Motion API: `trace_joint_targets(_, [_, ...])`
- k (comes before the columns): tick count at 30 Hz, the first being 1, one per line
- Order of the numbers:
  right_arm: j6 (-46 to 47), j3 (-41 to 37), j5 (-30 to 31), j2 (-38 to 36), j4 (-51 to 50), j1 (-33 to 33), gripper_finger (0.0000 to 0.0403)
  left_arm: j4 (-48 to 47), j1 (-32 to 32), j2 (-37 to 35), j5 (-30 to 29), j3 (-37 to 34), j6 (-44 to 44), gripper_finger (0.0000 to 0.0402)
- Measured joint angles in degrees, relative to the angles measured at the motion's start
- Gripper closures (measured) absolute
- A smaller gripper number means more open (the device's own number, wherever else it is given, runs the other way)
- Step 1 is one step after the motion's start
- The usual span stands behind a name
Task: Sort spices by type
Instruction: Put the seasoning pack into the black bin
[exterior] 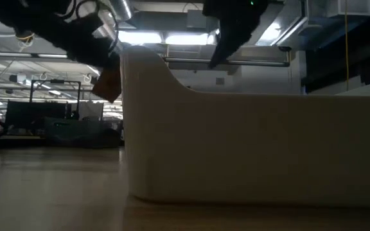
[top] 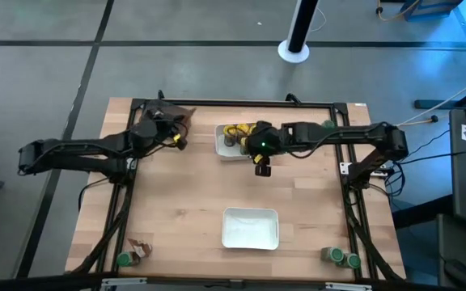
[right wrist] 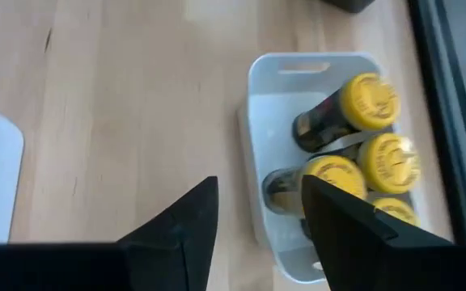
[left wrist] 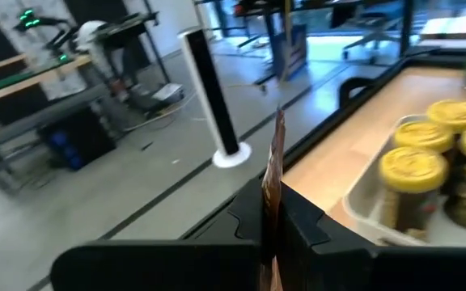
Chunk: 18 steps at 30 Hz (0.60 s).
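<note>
My left gripper (top: pixel 176 134) is at the far left of the table and is shut on a brown-orange packet (left wrist: pixel 278 153). The packet also shows in the low view (exterior: pixel 109 85). My right gripper (top: pixel 262 164) is open and empty, above the bare table beside the far white tray (top: pixel 222 148). That tray holds several yellow-lidded jars (right wrist: pixel 369 103). In the right wrist view one open finger overlaps the tray. My left gripper pinches the packet between its two fingers (left wrist: pixel 298 218). The packet stands edge-on in the gap, and its upper part (left wrist: pixel 279 133) sticks out past the fingertips. In the low view it hangs below the gripper, lifted clear of the table.
An empty white tray (top: pixel 251 229) sits near the front middle. A green-lidded jar (top: pixel 124 259) and a packet (top: pixel 141 249) lie at the front left. Green-lidded jars (top: pixel 340 257) stand at the front right, and one (top: pixel 328 125) stands at the far right. A black frame rims the table.
</note>
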Motion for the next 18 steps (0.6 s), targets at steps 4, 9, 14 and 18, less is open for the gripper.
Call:
trace_joint_targets(4, [0.12,-3.74,-0.79,0.00,4.06,0.01,0.0229,0.33,3.09,-0.47,-1.34,-2.78,-1.40,0.0396])
trace_joint_targets(9, [1.45,-5.80,-1.53,0.00,5.14,0.01,0.0230,7.76,4.15,-0.45,-1.03,-8.29,-1.94,0.0398])
trace_joint_targets(14, [1.95,-6.88,-1.55,-0.02,5.23,0.01,0.0230,16.45,4.15,-0.51,-0.91,-13.90,-1.59,0.0399])
trace_joint_targets(18, [1.95,-7.41,-1.57,-0.02,6.11,-0.02,0.0230,20.54,4.15,-0.56,-0.23,-17.94,-3.20,0.0397])
